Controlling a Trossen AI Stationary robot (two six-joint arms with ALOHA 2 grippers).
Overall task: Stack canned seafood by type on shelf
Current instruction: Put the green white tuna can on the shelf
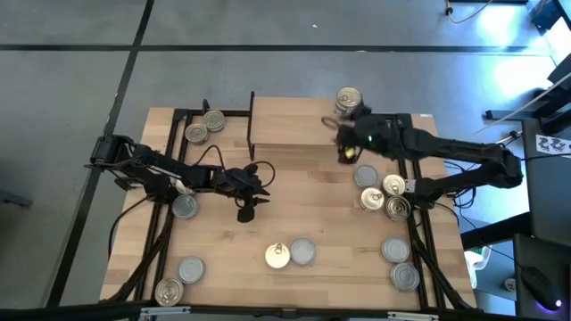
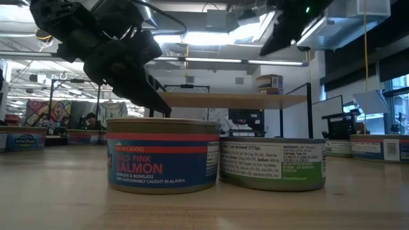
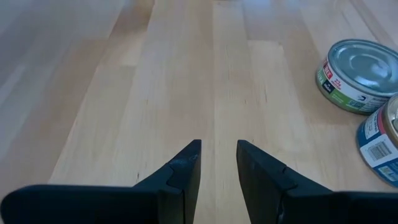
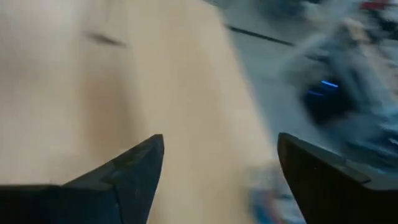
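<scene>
Wooden table (image 1: 294, 209) carries scattered cans; two stand stacked at the shelf (image 1: 294, 134)'s right far corner (image 1: 348, 98). Your right gripper (image 1: 343, 143) hangs spread and empty beside them; your left gripper (image 1: 245, 212) waits mid-table, narrowly parted. Rigid, slippery tins: pinch across the sidewall.

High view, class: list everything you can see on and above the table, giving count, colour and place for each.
table: one, light wood, under everything
shelf: one, light wood, at the table's back
shelf cans: one short stack, silver top, at the shelf's back right corner
back-left cans: two, silver tops, beside the shelf's left end
left-side cans: four, silver tops
front-middle cans: two, one gold top, one silver, side by side
right-side cans: about six, some silver tops, some gold
left pincer: dark, slightly open, empty, over mid-table
right pincer: dark, wide open, empty, by the shelf's right end
</scene>
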